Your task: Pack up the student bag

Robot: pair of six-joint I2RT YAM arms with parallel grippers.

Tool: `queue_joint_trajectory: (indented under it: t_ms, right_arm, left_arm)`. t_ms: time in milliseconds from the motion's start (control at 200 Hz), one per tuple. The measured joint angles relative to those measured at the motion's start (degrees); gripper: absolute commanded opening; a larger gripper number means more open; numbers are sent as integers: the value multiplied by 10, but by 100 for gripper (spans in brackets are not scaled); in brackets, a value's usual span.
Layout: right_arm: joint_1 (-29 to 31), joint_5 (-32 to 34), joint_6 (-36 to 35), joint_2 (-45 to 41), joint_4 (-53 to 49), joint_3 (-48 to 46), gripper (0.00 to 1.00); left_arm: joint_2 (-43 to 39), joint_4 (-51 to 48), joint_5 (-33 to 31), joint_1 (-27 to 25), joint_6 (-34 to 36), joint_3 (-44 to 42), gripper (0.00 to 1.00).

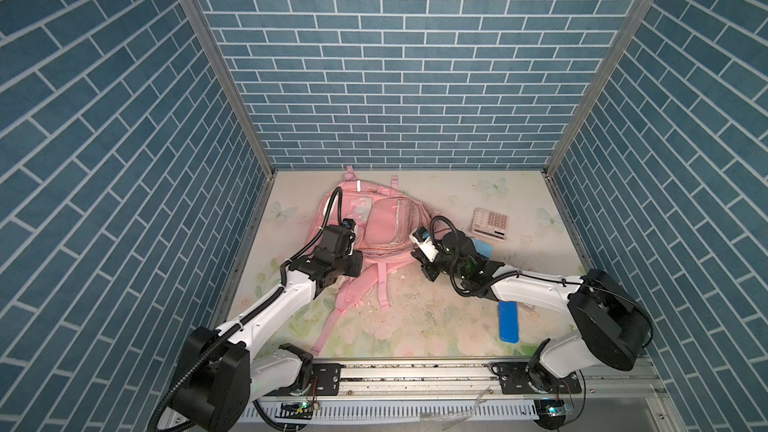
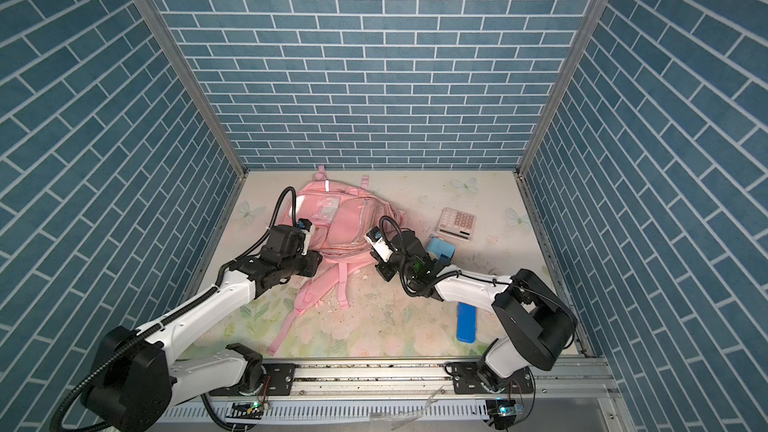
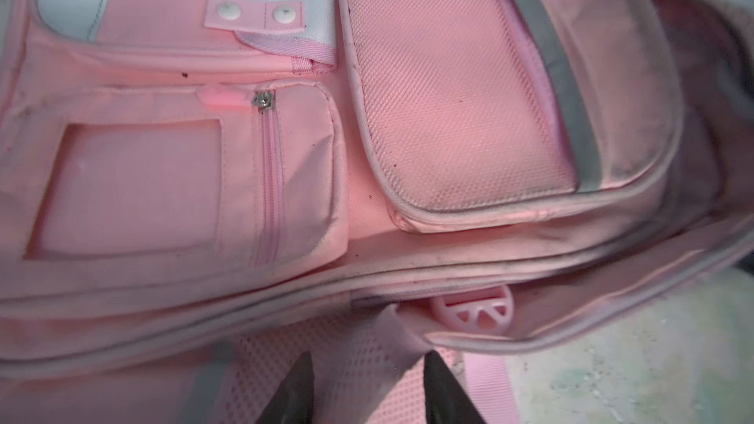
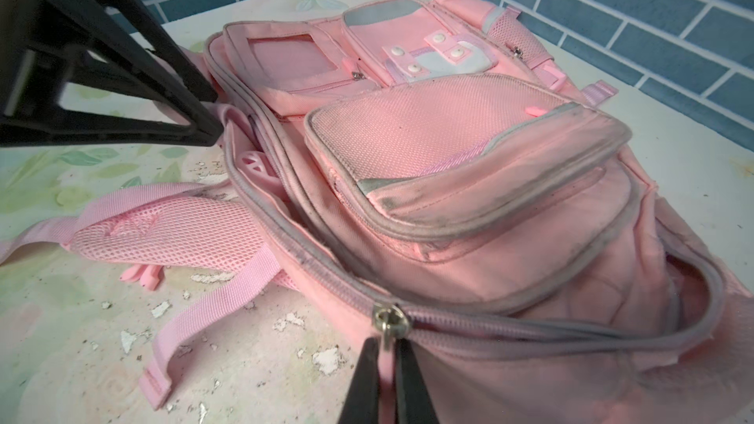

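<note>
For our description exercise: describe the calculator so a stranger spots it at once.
Find the big pink student bag on the floral table. To its right, towards the back wall, lies the calculator. It alone has rows of keys; the light blue item beside it and the blue case are plain.

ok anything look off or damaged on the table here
Yes. The table print is chipped and peeling, white flakes scattered by the straps of the student bag. The bag's grey piping looks grimy. Nothing spilled.
</note>
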Motion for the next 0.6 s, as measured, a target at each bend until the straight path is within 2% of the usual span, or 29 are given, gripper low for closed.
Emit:
queue_joint_trajectory:
  t_ms: [170, 240, 390, 600]
  right_arm:
    - [2, -2, 0, 5, -19, 1, 0]
    - [2, -2, 0, 5, -19, 1, 0]
    - [2, -4, 0, 5, -19, 1, 0]
    - [2, -7, 0, 9, -19, 1, 0]
  left_arm:
    - [-89, 78, 24, -24, -233, -101, 54]
    - [-123, 95, 14, -46, -324, -135, 58]
    - [-177, 176, -24, -98, -511, -194, 60]
    - [-168, 236, -97, -190, -674, -217, 61]
